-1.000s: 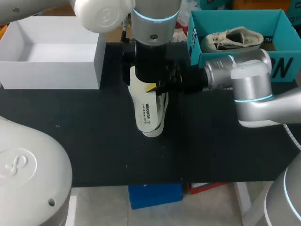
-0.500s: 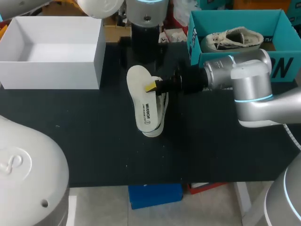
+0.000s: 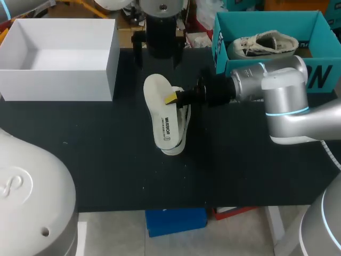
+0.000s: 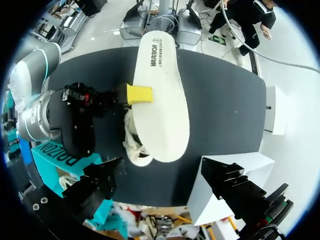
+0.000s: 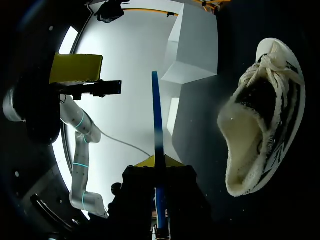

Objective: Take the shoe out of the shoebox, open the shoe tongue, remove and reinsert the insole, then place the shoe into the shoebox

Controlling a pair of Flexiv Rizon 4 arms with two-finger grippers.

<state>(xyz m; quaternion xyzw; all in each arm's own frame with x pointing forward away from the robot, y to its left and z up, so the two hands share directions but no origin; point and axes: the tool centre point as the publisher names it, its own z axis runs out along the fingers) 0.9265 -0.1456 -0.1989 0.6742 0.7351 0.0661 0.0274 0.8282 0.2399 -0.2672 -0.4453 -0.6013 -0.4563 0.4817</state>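
White cardboard box (image 3: 58, 58) stands left on the black table (image 3: 106, 170). My left claw (image 4: 161, 164) hangs spread wide, holding nothing, above the white foam insole (image 3: 160, 114). My right claw (image 3: 171, 98) pinches that insole's edge over the cream lace-up shoe (image 5: 265, 115). With so thin a grip, I judge the insole could twist or slip during reinsertion. Count: two boxes, one insole, and two shoes, the second shoe (image 3: 261, 42) in the teal shoebox (image 3: 266, 21).

White box (image 3: 58, 85) left, teal shoebox (image 3: 266, 21) right, shoe (image 3: 184, 121) and insole (image 3: 159, 109) between
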